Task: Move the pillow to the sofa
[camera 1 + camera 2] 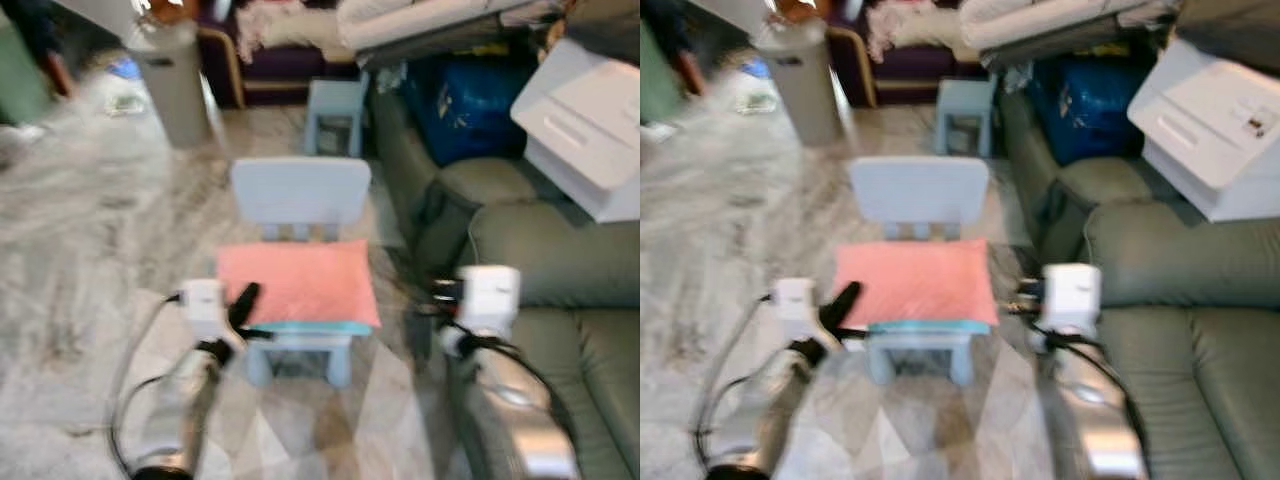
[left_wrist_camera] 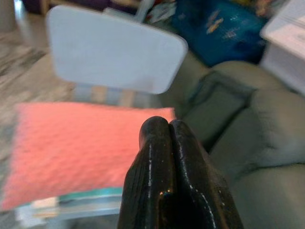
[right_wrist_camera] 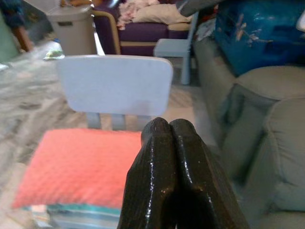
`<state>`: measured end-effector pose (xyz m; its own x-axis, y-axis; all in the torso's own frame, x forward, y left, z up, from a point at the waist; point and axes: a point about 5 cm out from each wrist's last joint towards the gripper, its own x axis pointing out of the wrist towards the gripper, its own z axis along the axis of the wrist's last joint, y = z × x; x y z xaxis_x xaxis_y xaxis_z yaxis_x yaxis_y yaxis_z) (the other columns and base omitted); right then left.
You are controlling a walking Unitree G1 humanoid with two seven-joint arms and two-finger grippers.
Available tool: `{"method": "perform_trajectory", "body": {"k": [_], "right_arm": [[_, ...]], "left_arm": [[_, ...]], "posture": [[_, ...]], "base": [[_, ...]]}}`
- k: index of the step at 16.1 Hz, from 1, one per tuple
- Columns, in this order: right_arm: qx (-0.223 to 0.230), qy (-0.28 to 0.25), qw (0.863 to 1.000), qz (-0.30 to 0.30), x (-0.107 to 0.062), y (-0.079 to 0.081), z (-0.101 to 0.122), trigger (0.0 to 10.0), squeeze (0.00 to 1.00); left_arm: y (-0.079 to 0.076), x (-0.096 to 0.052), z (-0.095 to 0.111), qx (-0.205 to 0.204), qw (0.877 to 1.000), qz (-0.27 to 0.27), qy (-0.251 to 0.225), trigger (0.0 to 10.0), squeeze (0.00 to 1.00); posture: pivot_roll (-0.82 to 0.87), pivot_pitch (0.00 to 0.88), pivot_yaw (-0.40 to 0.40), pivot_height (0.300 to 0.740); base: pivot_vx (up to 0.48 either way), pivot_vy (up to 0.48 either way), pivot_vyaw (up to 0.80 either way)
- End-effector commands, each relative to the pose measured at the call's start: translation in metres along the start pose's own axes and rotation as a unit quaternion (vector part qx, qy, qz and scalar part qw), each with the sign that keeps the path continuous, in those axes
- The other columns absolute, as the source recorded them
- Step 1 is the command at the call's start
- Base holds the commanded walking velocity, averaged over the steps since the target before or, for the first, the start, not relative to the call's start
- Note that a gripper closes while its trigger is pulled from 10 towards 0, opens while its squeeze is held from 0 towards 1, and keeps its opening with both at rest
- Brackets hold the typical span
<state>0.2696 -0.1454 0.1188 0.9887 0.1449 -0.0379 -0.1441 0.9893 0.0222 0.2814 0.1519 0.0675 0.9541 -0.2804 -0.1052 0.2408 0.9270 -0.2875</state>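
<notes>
Facing the small pale-blue child's chair (image 1: 300, 195), I find the salmon-pink textured pillow (image 1: 297, 283) lying flat on its seat, long axis running side to side across my front. My left gripper (image 1: 243, 300) sits just beside the pillow's near left corner, fingers pressed together. My right gripper (image 3: 174, 143), tips also closed (seen clearly from its wrist), hangs off the chair's right side, toward the grey-green leather sofa (image 1: 560, 270). Left arm judged nearer; both must spread before any grasp. Sofa lies immediately right of the chair.
</notes>
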Motion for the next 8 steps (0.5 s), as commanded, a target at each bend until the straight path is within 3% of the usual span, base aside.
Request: {"method": "perform_trajectory", "body": {"k": [1, 4, 8], "right_arm": [[-0.011, -0.003, 1.0, -0.018, -0.0034, -0.0107, 0.0017, 10.0, 0.0], [-0.012, -0.002, 1.0, -0.016, -0.0029, -0.011, 0.0013, 10.0, 0.0], [-0.014, -0.002, 1.0, -0.015, -0.0026, -0.0106, 0.0014, 10.0, 0.0]], "left_arm": [[-0.0067, 0.0031, 0.0006, -0.004, 1.0, -0.009, -0.002, 10.0, 0.0], [-0.0064, 0.0028, 0.0004, -0.003, 1.0, -0.009, -0.002, 10.0, 0.0], [-0.0063, 0.0021, -0.0006, -0.006, 1.0, -0.009, 0.001, 10.0, 0.0]], "posture": [[-0.13, 0.116, 0.014, 0.74], [-0.13, 0.115, 0.013, 0.74], [-0.13, 0.11, 0.012, 0.74]], "base": [[0.39, 0.0, 0.0], [0.384, 0.0, 0.0], [0.284, 0.385, 0.0]]}}
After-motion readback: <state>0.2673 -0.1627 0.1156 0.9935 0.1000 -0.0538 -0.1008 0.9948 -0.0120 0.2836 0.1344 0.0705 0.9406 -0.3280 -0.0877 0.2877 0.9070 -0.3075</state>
